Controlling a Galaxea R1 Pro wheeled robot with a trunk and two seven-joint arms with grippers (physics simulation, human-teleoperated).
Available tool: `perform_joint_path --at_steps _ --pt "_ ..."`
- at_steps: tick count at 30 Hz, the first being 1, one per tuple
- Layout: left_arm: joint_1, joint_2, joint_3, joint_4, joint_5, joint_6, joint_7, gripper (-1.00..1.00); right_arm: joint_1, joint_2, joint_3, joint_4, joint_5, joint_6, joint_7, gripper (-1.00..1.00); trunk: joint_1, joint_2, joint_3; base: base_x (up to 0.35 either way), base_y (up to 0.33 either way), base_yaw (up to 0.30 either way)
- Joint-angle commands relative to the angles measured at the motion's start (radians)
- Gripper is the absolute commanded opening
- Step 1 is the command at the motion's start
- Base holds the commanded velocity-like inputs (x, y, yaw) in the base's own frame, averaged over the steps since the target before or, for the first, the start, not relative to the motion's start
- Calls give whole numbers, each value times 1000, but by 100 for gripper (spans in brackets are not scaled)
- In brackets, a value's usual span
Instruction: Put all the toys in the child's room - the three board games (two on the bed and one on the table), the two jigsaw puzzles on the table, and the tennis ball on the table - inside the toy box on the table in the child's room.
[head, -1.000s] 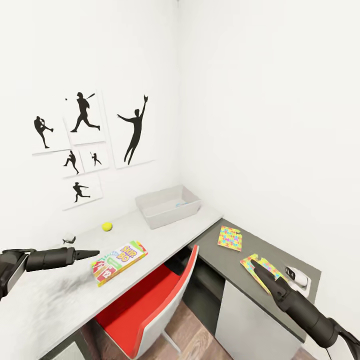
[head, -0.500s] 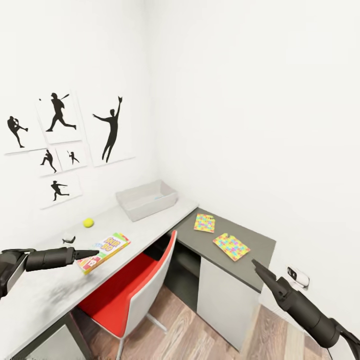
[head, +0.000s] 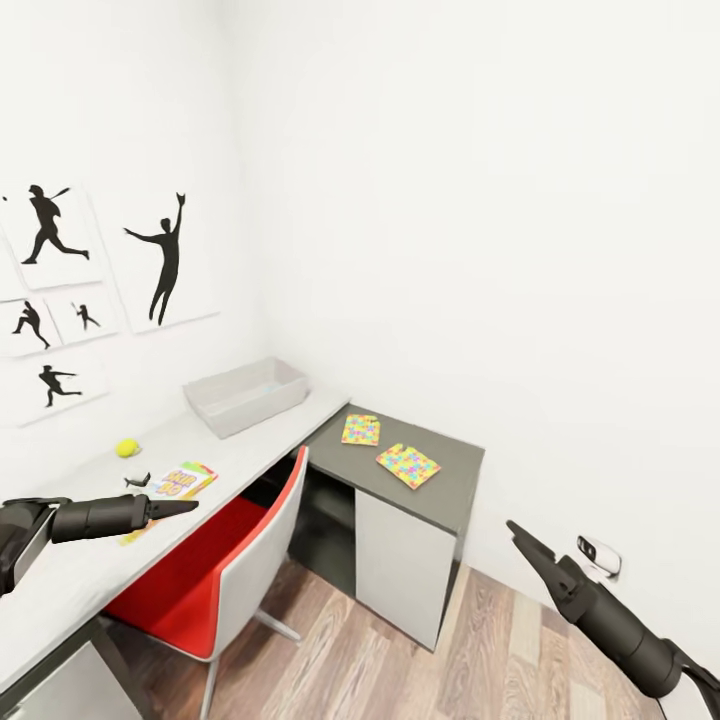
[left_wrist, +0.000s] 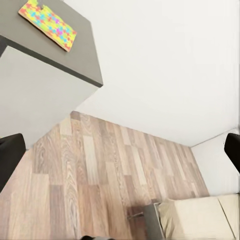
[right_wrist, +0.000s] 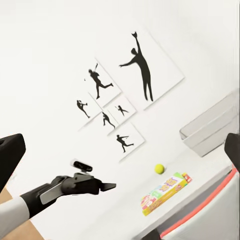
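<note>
The pale grey toy box stands at the back of the light table, against the wall. The tennis ball and the SKIP-BO board game lie on that table, close ahead of my left gripper. That gripper hovers open and empty over the table. Two jigsaw puzzles lie on the adjoining dark grey desk. My right gripper hangs open over the floor, to the right of the desk. The right wrist view holds the ball, the SKIP-BO box and the toy box.
A red and white chair is pushed under the table. Wood plank floor lies open to the right of the desk. A corner of the bed shows in the left wrist view. A white camera sits on my right arm.
The whole picture has shifted left, so the camera has turned right. More floor and right wall show now. Both arms keep their places in the view and nothing on the table moved.
</note>
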Motion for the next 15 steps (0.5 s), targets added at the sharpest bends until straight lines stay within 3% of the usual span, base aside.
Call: perform_joint_path --at_steps 1,15 --pt "-1 1 -2 -1 3 11 -2 100 -1 0 -5 3 -5 9 1 100 1 -2 -2 -32 -12 -286" --pt "0 1 0 0 3 11 -2 100 -1 0 -14 8 -5 10 2 100 1 -2 -2 -6 -2 -286"
